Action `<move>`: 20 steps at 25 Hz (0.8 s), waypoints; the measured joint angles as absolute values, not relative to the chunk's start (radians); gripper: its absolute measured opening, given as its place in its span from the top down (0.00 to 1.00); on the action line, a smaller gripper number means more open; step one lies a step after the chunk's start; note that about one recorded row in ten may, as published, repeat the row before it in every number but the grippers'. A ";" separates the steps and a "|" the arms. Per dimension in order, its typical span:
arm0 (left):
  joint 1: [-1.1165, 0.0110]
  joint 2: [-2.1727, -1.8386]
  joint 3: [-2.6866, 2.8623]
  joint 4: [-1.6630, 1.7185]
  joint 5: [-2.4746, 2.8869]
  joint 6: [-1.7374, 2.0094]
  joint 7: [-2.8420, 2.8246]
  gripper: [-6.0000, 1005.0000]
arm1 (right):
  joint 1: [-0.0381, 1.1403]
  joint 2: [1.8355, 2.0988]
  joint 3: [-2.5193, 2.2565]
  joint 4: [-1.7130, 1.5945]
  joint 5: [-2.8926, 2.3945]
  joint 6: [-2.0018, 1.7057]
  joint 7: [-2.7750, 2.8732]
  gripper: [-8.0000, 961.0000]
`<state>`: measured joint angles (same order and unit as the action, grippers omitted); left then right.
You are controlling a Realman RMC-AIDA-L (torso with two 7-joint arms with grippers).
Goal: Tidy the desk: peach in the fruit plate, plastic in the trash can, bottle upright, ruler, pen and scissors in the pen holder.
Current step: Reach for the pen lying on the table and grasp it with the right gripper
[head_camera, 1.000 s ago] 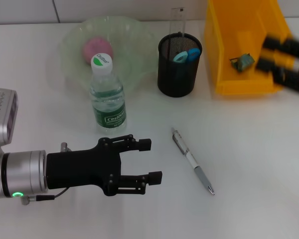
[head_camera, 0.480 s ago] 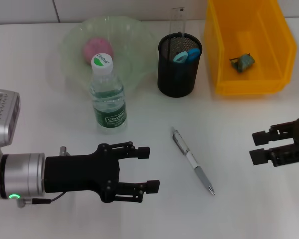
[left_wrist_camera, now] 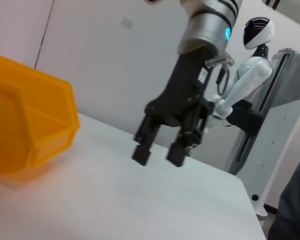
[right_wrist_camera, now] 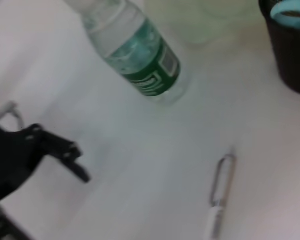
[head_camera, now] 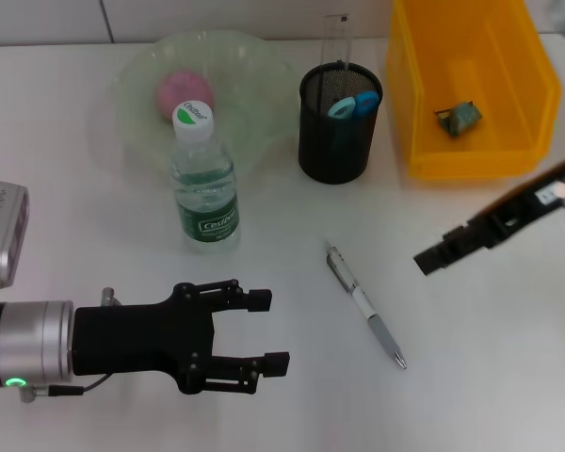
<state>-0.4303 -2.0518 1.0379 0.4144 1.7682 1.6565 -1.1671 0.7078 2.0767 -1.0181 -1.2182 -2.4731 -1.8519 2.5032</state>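
The pen [head_camera: 365,306] lies flat on the white table, also seen in the right wrist view [right_wrist_camera: 220,192]. My right gripper [head_camera: 434,257] hovers to its right, open and empty; the left wrist view shows its fingers apart [left_wrist_camera: 157,154]. My left gripper [head_camera: 268,330] stands open and empty at the near left, left of the pen. The bottle [head_camera: 203,184] stands upright. The peach [head_camera: 179,91] lies in the green fruit plate [head_camera: 254,71]. The black pen holder [head_camera: 334,132] holds the ruler [head_camera: 336,38] and the blue-handled scissors [head_camera: 353,104]. Crumpled plastic [head_camera: 459,116] lies in the yellow trash can [head_camera: 424,104].
The bottle stands just in front of the fruit plate, and the pen holder stands between the plate and the trash can. A wall with a tile seam runs behind the table.
My right gripper came from over the trash can, down to the table's right side, and then in toward the pen. My left gripper drew back slightly toward the near left.
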 joint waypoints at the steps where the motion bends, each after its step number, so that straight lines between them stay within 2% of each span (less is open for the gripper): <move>1: -0.430 -2.052 1.038 0.414 1.768 1.657 -1.167 0.16 | 0.708 2.077 -1.018 -1.218 -2.473 -1.852 2.503 0.29; 5: -0.435 -2.050 1.033 0.414 1.768 1.655 -1.167 0.16 | 0.766 2.081 -1.188 -1.205 -2.529 -1.757 2.622 0.29; 20: -0.446 -2.049 1.030 0.415 1.767 1.652 -1.158 0.16 | 0.776 2.091 -1.590 -1.169 -2.535 -1.559 2.818 0.29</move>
<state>-0.4462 -2.0493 1.0303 0.4146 1.7670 1.6518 -1.1581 0.7761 2.0908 -1.5898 -1.1689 -2.5354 -1.5586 2.8179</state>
